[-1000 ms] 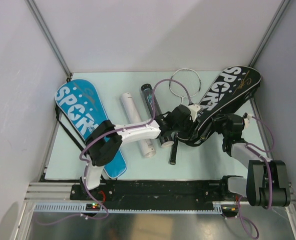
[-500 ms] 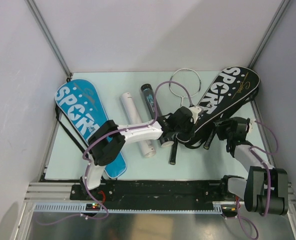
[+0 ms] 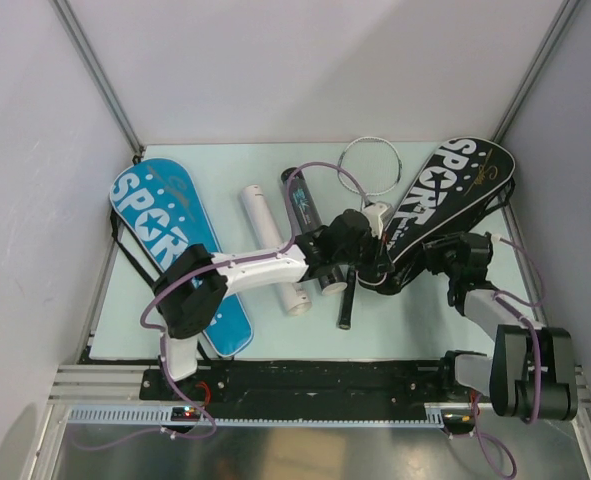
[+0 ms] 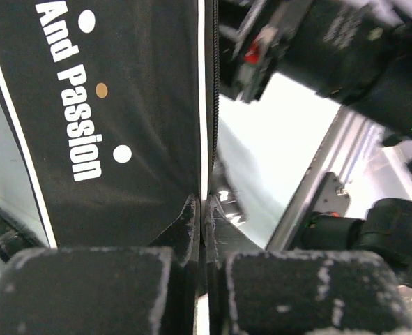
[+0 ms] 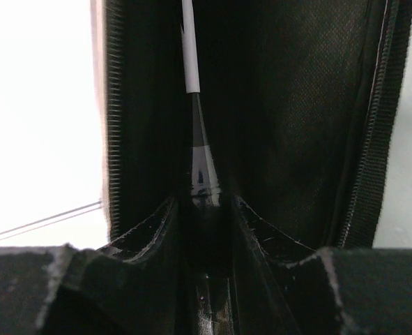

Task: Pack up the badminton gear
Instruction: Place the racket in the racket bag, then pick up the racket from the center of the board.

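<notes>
The black "SPORT" cover [image 3: 450, 195] lies at the right, its mouth open toward the near side. My left gripper [image 3: 372, 264] is shut on the cover's white-piped zipper edge [image 4: 203, 139], fingertips [image 4: 192, 216] pressed together on it. My right gripper [image 3: 438, 254] is at the cover's mouth, closed round the glossy black handle [image 5: 202, 174] of a racket whose white shaft [image 5: 189, 63] runs into the cover's dark lining [image 5: 289, 105]. A thin silver racket [image 3: 370, 165] lies beside the cover, its black grip [image 3: 345, 310] toward the near edge.
A blue "SPORT" cover [image 3: 165, 235] lies at the far left. A white tube [image 3: 272, 248] and a black tube [image 3: 308, 222] lie side by side in the middle, under the left arm. Walls and metal posts surround the table [image 3: 415, 320].
My left gripper has closed on the black cover's edge and risen slightly. The racket handle that stuck out by the right gripper has gone deeper into the cover.
</notes>
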Robot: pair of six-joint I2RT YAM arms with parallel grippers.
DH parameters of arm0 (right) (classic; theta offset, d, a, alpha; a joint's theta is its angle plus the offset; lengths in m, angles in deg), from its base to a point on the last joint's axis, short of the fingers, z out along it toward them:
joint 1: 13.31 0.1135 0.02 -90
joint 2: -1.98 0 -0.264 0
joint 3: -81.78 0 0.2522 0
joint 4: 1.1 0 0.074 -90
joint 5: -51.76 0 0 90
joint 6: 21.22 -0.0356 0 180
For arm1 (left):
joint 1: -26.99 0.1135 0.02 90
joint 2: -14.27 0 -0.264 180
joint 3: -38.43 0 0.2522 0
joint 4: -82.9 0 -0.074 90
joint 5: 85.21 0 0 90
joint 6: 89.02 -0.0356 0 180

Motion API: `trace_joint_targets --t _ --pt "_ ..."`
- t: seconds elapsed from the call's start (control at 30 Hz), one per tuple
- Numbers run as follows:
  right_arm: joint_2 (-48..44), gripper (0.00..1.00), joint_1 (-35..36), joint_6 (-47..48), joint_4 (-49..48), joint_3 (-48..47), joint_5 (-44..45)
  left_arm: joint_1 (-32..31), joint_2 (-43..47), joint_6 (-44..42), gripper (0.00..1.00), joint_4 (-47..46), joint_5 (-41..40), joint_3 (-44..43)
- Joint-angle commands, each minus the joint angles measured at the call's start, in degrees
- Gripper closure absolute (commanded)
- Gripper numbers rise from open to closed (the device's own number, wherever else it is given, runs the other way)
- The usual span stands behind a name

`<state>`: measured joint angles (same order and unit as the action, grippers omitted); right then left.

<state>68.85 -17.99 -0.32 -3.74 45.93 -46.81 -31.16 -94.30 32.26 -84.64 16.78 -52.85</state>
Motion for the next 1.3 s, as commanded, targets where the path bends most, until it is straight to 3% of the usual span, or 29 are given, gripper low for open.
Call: trace_joint_targets --t 0.0,0.2,0.33,0.4,0.5,0.63,0.77,0.93,1.1,1.27 --pt "4.2 0.94 1.5 -5.1 -16.9 1.4 6.3 -1.1 5.6 6.0 1.00 -4.6 7.1 0.7" --pt "11.1 0.86 4.0 -6.9 -27.4 2.5 11.1 -1.2 6.1 10.0 1.00 -6.9 8.2 0.9" --pt "13.8 0.69 4.5 -5.9 -30.1 2.2 11.7 -1.3 4.8 12.6 1.00 -7.6 7.8 0.5" --pt "12.3 0.54 4.3 -2.7 -24.5 0.4 8.0 -1.1 4.1 13.1 1.00 -8.3 8.6 0.1" --pt "6.1 0.35 3.1 5.0 -2.8 -5.4 3.9 -0.9 3.8 13.2 1.00 -8.6 7.5 -0.2" --pt "0.0 0.27 -1.2 13.8 15.1 -8.2 -3.4 0.1 3.6 13.0 1.00 -8.7 5.9 0.3" --pt "-4.4 0.26 -5.8 15.5 31.1 -9.8 -7.7 0.7 2.8 11.3 1.00 -8.6 3.1 0.3" --pt "-14.2 0.29 -6.5 15.1 48.1 -12.7 -4.2 1.0 1.9 10.3 1.00 -9.4 -0.3 1.1" --pt "-24.1 0.32 -4.4 16.0 54.7 -16.7 -0.9 1.0 1.2 8.8 1.00 -10.5 -1.3 2.2" --pt "-25.0 0.36 2.2 17.5 53.2 -22.7 1.9 0.6 0.0 7.6 1.00 -12.8 -2.3 4.9"
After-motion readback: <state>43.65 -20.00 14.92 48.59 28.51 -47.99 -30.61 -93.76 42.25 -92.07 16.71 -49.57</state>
